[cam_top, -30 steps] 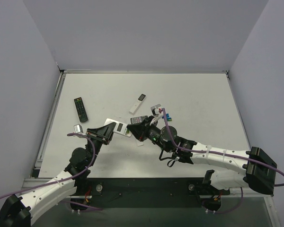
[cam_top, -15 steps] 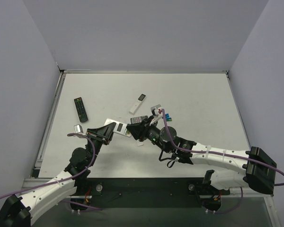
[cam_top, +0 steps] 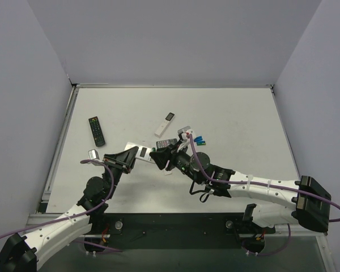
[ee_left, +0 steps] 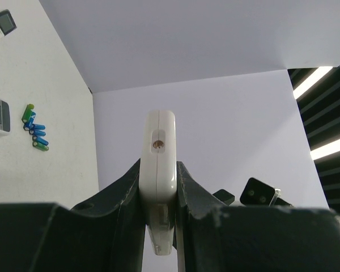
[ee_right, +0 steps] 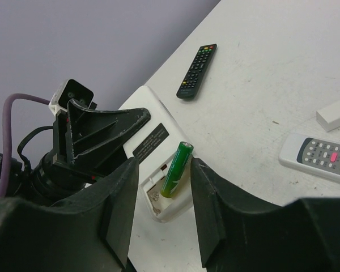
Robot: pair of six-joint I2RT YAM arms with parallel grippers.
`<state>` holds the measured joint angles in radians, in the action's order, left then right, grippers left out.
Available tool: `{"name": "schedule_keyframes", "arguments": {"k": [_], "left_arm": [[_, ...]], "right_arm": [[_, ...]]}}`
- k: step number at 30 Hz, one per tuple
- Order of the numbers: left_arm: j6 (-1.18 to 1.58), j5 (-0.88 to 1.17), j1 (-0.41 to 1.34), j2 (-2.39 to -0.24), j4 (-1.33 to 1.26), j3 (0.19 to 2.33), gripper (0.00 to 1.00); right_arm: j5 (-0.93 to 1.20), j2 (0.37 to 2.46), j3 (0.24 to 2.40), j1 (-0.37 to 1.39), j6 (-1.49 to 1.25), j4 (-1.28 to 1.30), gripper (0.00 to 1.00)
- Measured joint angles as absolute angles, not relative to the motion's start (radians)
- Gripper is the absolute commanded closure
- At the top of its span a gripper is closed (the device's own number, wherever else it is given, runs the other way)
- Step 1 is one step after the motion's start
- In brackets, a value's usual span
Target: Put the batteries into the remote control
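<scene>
My left gripper [cam_top: 124,158] is shut on the side edges of the remote control [cam_top: 140,153] and holds it with its white back up. In the left wrist view the remote [ee_left: 158,136] stands edge-on between the fingers [ee_left: 127,192]. In the right wrist view its open battery bay [ee_right: 158,190] holds a green battery [ee_right: 177,169], which lies tilted with its lower end in the bay. My right gripper [ee_right: 163,175] hangs open over the bay, jaws on either side of the battery. More green and blue batteries [cam_top: 199,140] lie on the table; they also show in the left wrist view [ee_left: 35,135].
A long black remote [cam_top: 97,130] lies at the left. A white remote with a grey screen [cam_top: 165,123] lies behind the bay. A small remote with grey buttons [ee_right: 323,156] lies just right of my right gripper. A small white scrap [cam_top: 168,171] lies below it.
My right gripper has opened over the remote's battery bay. The left arm and the remote have stayed still.
</scene>
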<state>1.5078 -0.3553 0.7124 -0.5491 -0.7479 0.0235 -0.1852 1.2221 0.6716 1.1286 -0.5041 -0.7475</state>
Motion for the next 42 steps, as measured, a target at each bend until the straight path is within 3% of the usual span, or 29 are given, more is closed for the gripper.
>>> {"name": "schedule_keyframes", "arguments": {"k": [9, 16, 20, 26, 42], "left_arm": [[1.510, -0.362, 0.712, -0.509, -0.719, 0.023, 1.00], [1.550, -0.327, 0.714, -0.454, -0.722, 0.023, 1.00], [1.565, -0.299, 0.714, -0.453, -0.718, 0.023, 1.00], [1.568, -0.263, 0.714, -0.454, -0.703, 0.023, 1.00], [1.543, -0.204, 0.714, -0.481, -0.673, 0.023, 1.00]], "right_arm": [[-0.193, 1.195, 0.713, 1.142, -0.421, -0.648, 0.61], [-0.144, 1.158, 0.883, 1.130, -0.251, -0.348, 0.61], [-0.092, 1.138, 1.016, 1.124, -0.128, -0.151, 0.52], [0.025, 1.058, 1.068, 1.119, 0.092, 0.046, 0.51], [0.146, 1.187, 1.140, 1.105, 0.305, 0.204, 0.53]]}}
